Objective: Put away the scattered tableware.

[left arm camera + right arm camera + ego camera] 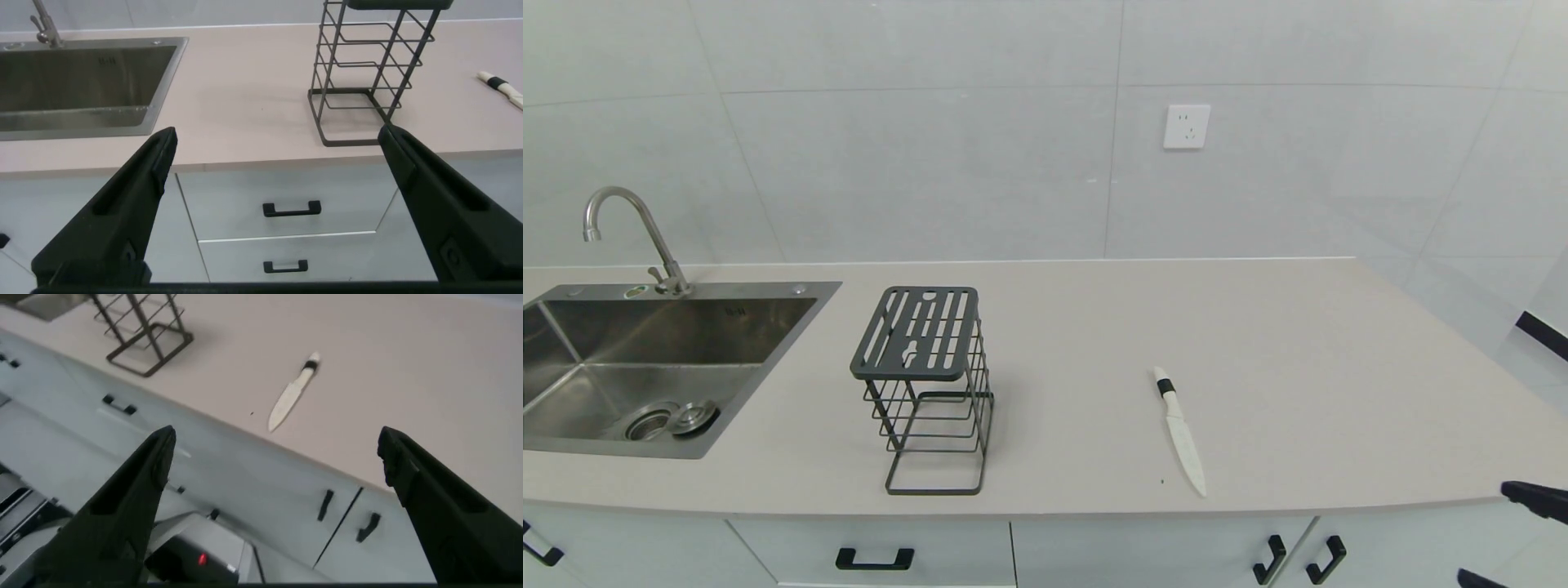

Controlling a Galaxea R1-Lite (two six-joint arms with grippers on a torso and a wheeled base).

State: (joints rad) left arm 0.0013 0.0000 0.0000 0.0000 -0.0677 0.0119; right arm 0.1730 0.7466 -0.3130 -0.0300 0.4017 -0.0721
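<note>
Claws hung before the drawers (327,188): left claw (278,135) and right claw (276,434) both spread wide, holding nothing. White knife (1178,429) lay flat on the surface (1298,343) near its front edge, well right of the wire rack (927,384). Sink (686,327) sat far left.

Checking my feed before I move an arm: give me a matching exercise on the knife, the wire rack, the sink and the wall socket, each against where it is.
Things:
1. knife
2. wire rack
3. sink
4. wall socket

Places:
A. on the tiles above the counter
B. set into the counter's left end
C. lying flat, to the right of the wire rack
D. standing upright between sink and knife

Pairs: 1-C, 2-D, 3-B, 4-A
</note>
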